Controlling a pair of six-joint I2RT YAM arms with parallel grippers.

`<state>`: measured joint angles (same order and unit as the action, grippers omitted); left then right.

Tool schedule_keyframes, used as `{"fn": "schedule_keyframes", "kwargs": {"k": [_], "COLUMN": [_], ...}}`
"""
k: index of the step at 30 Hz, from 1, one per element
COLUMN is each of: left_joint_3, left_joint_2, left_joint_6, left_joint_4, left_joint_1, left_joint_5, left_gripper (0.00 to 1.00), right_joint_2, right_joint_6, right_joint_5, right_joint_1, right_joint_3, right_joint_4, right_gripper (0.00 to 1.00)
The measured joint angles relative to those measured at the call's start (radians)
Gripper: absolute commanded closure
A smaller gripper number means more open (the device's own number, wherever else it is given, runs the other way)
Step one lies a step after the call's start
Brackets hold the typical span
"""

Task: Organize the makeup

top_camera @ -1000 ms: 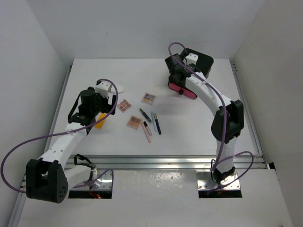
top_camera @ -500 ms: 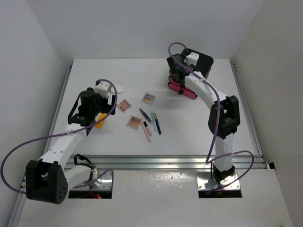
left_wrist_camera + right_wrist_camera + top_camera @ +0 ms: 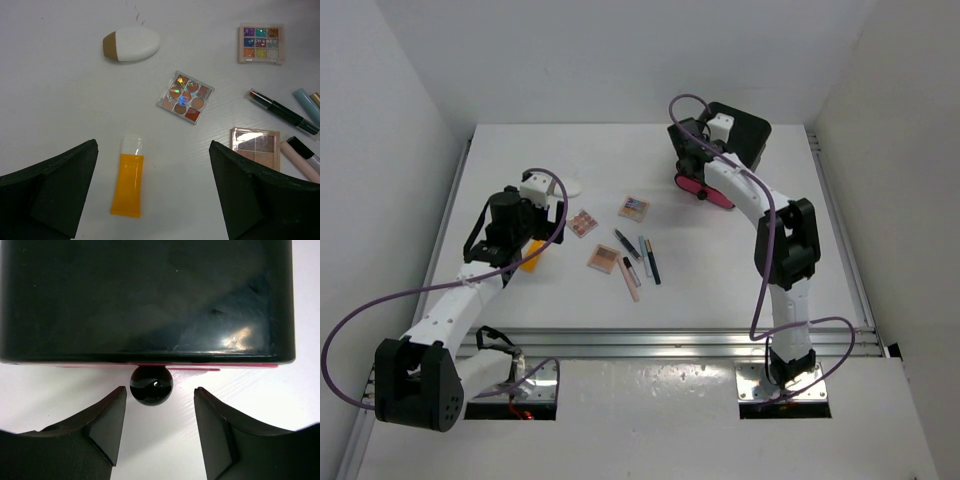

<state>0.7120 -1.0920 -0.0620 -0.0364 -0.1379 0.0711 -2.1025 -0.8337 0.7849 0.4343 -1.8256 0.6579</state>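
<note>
The makeup lies spread on the white table. It includes a white oval puff (image 3: 131, 44) with a tan end, three square palettes (image 3: 185, 96) (image 3: 261, 43) (image 3: 255, 147), slim pencils (image 3: 282, 111) (image 3: 642, 258) and an orange tube (image 3: 128, 183). My left gripper (image 3: 153, 146) hangs open above the table, with the orange tube below and between its fingers, untouched. My right gripper (image 3: 160, 390) is open in front of the black box (image 3: 145, 300). Its fingers stand on either side of the round black drawer knob (image 3: 151, 385), with a gap on each side.
The black box (image 3: 745, 128) with pink drawers (image 3: 705, 190) stands at the back right of the table. White walls close in the left, the back and the right. A metal rail (image 3: 670, 342) runs along the near edge.
My right arm has swung left and in toward the box front, and its jaws have narrowed around the knob. The left arm and the makeup have not moved.
</note>
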Motion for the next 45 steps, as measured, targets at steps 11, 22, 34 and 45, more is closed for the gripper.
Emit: {"fn": "schedule_keyframes", "kwargs": {"k": [11,22,34,45], "left_joint_3": [-0.008,-0.015,-0.024,-0.056], "left_joint_2": [0.000,0.000,0.000,0.000], "left_joint_6": [0.000,0.000,-0.005,-0.016], "left_joint_4": [0.001,0.000,0.002,-0.010], "left_joint_1": [0.000,0.000,0.000,0.000], "left_joint_5": [-0.004,-0.007,-0.013,-0.027], "left_gripper": [0.00,0.00,0.00,0.00], "right_joint_2": [-0.026,-0.026,0.038,0.143], "right_joint_6": [0.034,0.041,-0.113,-0.225], "right_joint_5": [0.025,0.031,0.040,0.007], "right_joint_1": [0.001,0.010,0.070,0.162], "right_joint_3": [-0.009,-0.009,0.065,0.204], "right_joint_4": [-0.034,-0.048,0.023,0.088], "right_gripper": [0.54,0.89,1.00,0.46]}}
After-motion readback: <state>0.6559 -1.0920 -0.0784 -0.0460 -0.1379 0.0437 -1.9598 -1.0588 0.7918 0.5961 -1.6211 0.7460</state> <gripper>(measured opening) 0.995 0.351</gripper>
